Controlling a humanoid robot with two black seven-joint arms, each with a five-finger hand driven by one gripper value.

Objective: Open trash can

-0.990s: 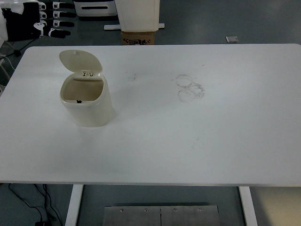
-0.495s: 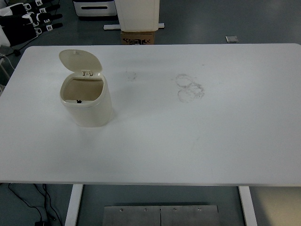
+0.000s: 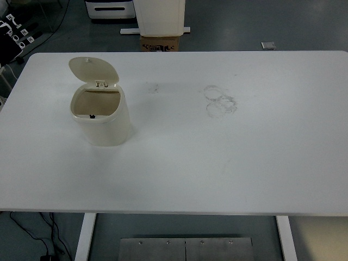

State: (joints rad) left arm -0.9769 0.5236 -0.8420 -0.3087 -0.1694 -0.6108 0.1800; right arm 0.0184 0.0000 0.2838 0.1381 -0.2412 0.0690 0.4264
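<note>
A cream trash can [image 3: 101,117] is standing upright on the left part of a white counter [image 3: 217,163], its lid [image 3: 93,71] tipped up and back on its hinge so the square mouth is lying open to the camera. Something small and dark is showing at the near edge of the opening; what it is cannot be told.

Nothing on the counter is crowding the can. Faint ring-shaped smudges [image 3: 219,101] are marking the surface well to the can's right, toward the far side, and a lighter scuff [image 3: 153,87] is sitting between them and the can.

At the picture's upper left corner, off the counter, the left hand [image 3: 15,33] is showing as a black-and-white shape, well apart from the can; whether its fingers are wide or narrow cannot be told from here. The right hand is not showing anywhere.

Beyond the far edge of the counter, a brown cardboard box [image 3: 161,43] is sitting on the grey floor [image 3: 244,27] under a pale upright object [image 3: 159,16]. Below the near edge, the counter's white legs are coming into view.
</note>
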